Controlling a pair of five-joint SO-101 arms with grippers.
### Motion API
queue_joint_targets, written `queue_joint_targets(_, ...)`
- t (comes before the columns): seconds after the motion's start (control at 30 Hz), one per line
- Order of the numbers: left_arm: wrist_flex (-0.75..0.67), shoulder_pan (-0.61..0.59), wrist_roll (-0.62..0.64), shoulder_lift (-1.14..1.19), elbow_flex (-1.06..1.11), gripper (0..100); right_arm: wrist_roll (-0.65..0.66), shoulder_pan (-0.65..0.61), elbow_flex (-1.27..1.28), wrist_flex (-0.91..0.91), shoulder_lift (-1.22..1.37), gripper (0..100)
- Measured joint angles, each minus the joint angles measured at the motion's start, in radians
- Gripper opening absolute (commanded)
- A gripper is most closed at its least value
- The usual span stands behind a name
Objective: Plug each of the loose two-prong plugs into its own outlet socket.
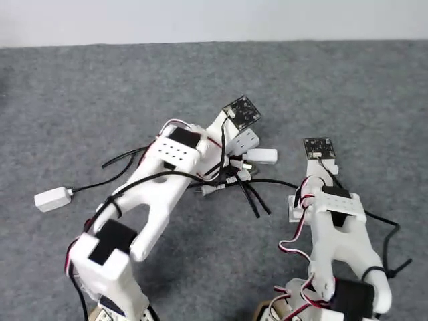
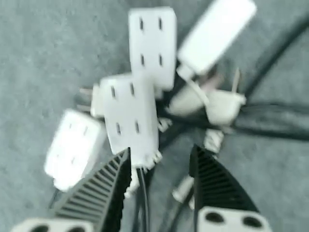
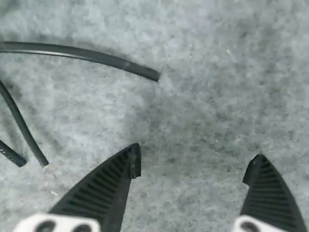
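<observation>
Left gripper (image 2: 159, 153) hovers with jaws spread above a huddle of white outlet blocks (image 2: 129, 113) and a two-prong plug (image 2: 224, 104) at mid-table. Right gripper (image 3: 197, 154), at the huddle's 3 o'clock, is spread wide over grey mat (image 3: 217, 72) near cut black cable ends (image 3: 96, 55). A corded white block (image 1: 52, 198) lies at 9 o'clock.

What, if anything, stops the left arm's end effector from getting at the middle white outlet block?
Likely nothing, so yes: the left end effector is open just short of the outlet block, whose socket face is uncovered. The black cords lie beside it, not across it.
</observation>
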Motion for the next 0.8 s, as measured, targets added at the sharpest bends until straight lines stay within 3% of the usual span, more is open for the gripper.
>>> queue_joint_targets(0.4, -0.018, 0.0, 0.051, 0.19, -0.198, 20, 0.0, -0.014, 0.0, 0.0, 0.0, 33.9)
queue_joint_targets(0.63, -0.029, -0.075, 0.097, 0.344, -0.344, 20, 0.0, -0.014, 0.0, 0.0, 0.0, 33.9)
queue_joint_targets(0.8, 0.057, -0.083, 0.112, 0.442, -0.476, 19, 0.014, -0.043, 0.0, 0.0, 0.0, 33.9)
